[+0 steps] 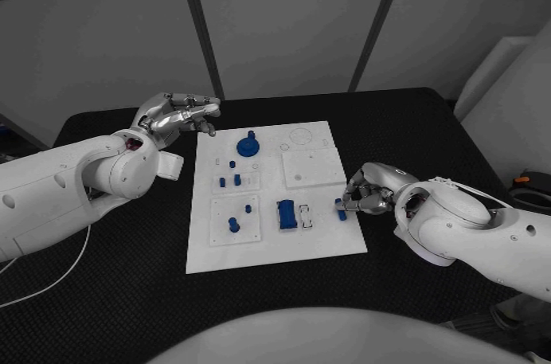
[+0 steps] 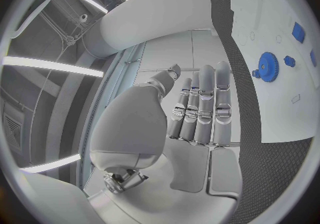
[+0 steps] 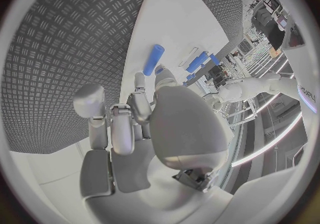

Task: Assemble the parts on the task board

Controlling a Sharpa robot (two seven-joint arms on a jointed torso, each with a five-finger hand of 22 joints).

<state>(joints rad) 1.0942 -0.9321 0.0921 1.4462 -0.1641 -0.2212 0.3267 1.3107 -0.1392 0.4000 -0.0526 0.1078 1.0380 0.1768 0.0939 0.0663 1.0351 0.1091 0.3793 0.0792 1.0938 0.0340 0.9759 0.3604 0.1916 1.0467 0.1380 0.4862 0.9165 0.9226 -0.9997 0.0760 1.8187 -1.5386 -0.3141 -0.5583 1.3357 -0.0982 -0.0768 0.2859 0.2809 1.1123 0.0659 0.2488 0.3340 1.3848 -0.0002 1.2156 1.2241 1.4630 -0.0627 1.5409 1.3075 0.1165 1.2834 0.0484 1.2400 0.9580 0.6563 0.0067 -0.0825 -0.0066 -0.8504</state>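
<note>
The white task board (image 1: 275,240) lies mid-table. On it stand a blue gear (image 1: 248,146) near the far left, small blue pegs (image 1: 230,179) below it, and a blue block (image 1: 286,214) toward the near side. My right hand (image 1: 365,195) sits at the board's right edge with curled fingers, pinching a short blue peg (image 1: 341,208). The right wrist view shows that peg (image 3: 154,60) between thumb and finger over the board (image 3: 180,16). My left hand (image 1: 178,113) hovers off the board's far left corner, holding nothing. In the left wrist view its fingers (image 2: 203,106) are stretched out, and the gear (image 2: 268,66) lies beyond them.
Two more small blue pieces (image 1: 234,223) stand in the board's near left plate. A bare white square plate (image 1: 312,169) sits at the board's right. The black table (image 1: 115,300) surrounds the board. A cable (image 1: 57,280) trails near the left arm.
</note>
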